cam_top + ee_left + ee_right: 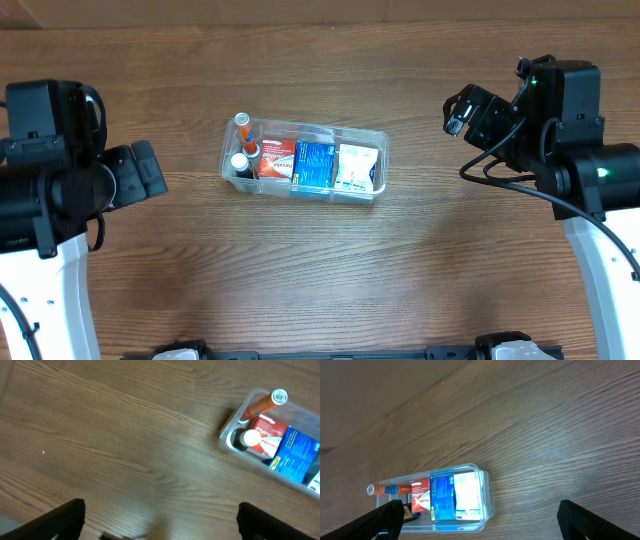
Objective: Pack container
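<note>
The clear plastic container (376, 140) sits mid-table, holding an orange tube (245, 133), a dark white-capped bottle (241, 165), a red packet (277, 158), a blue packet (314, 166) and a white packet (358, 168). It also shows in the left wrist view (227, 435) and the right wrist view (487, 491). My left gripper (160, 522) is open and empty, well left of the container (140, 172). My right gripper (480, 520) is open and empty, raised to the right of the container (470, 112).
The wooden table (320, 270) surrounds the container. The arm bases stand at the front edge.
</note>
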Action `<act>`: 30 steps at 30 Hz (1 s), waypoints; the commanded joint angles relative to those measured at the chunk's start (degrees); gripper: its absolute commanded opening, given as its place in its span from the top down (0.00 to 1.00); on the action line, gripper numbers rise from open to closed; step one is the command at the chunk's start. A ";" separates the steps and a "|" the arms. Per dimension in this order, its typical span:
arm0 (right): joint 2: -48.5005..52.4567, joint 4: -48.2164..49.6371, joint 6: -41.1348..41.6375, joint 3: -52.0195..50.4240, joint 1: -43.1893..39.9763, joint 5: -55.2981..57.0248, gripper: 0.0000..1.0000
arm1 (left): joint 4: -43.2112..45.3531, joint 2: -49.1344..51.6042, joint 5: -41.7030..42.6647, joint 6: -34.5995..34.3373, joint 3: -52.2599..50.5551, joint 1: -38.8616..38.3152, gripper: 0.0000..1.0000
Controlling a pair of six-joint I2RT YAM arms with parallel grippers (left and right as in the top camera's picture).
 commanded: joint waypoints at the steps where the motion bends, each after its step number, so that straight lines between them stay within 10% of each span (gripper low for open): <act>1: -0.68 0.26 -0.13 0.46 -0.11 0.07 0.00 | -0.48 -0.13 -0.46 0.81 0.94 0.31 0.00; 17: -0.42 -1.29 -1.31 0.46 -0.11 1.49 0.00 | -0.48 -0.09 -0.83 0.81 0.90 0.26 0.00; 30: -30.99 4.02 -30.01 -15.19 -0.13 3.04 0.00 | -0.48 -0.09 -0.83 0.81 0.90 0.26 0.00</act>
